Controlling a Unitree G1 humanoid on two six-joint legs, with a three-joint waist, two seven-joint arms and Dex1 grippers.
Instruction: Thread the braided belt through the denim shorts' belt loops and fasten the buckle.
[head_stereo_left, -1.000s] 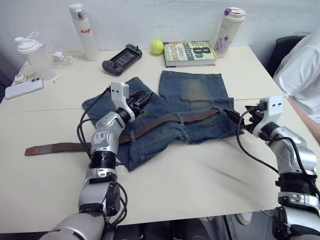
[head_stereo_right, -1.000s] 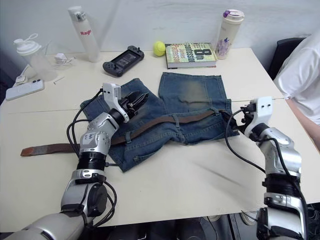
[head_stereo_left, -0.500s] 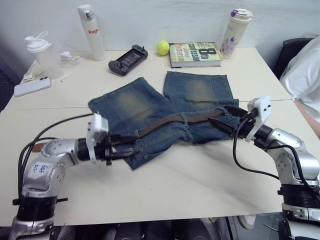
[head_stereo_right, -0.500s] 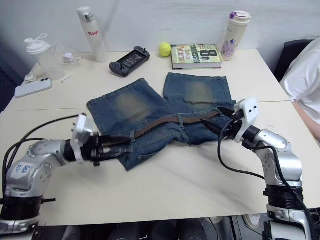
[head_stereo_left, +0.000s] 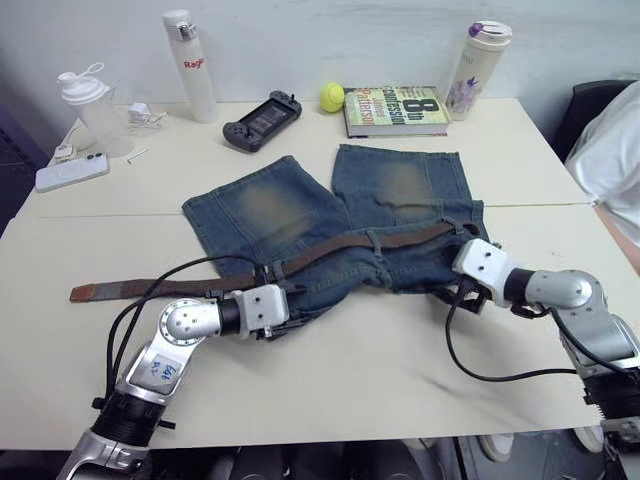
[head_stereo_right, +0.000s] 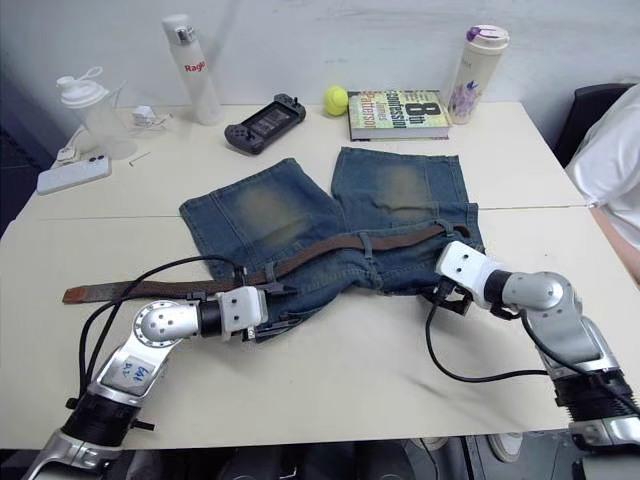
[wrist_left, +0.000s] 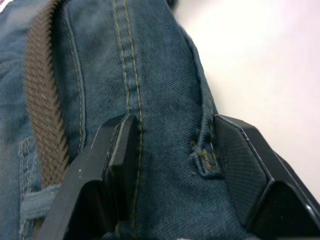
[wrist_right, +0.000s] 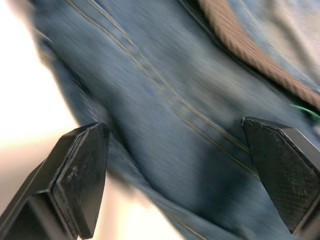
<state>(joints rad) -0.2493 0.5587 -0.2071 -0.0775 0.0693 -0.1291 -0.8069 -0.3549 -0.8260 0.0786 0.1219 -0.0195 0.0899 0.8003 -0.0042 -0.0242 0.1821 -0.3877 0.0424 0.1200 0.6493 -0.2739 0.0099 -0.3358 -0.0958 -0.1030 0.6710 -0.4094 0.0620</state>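
The denim shorts (head_stereo_left: 300, 215) lie flat on the table, waistband toward me. The braided belt (head_stereo_left: 330, 246) runs through the belt loops (head_stereo_left: 372, 238) along the waistband, its loose end (head_stereo_left: 85, 292) trailing left on the table. The buckle is hidden at the belt's right end. My left gripper (head_stereo_left: 288, 318) lies low at the waistband's left corner, its fingers (wrist_left: 112, 160) half open around a fold of denim beside the belt (wrist_left: 42, 115). My right gripper (head_stereo_left: 450, 292) is at the waistband's right end, fingers (wrist_right: 75, 175) wide open over the denim.
Along the far edge stand a white bottle (head_stereo_left: 188, 65), a shaker bottle (head_stereo_left: 85, 100), a phone (head_stereo_left: 70, 172), a game controller (head_stereo_left: 262, 106), a yellow ball (head_stereo_left: 332, 97), a book (head_stereo_left: 395, 108) and a tumbler (head_stereo_left: 478, 55). A person's white sleeve (head_stereo_left: 615, 150) is at right.
The left gripper has swung in from the left to the waistband's left corner, its fingers half open around the denim. The right gripper has dropped lower against the waistband's right end.
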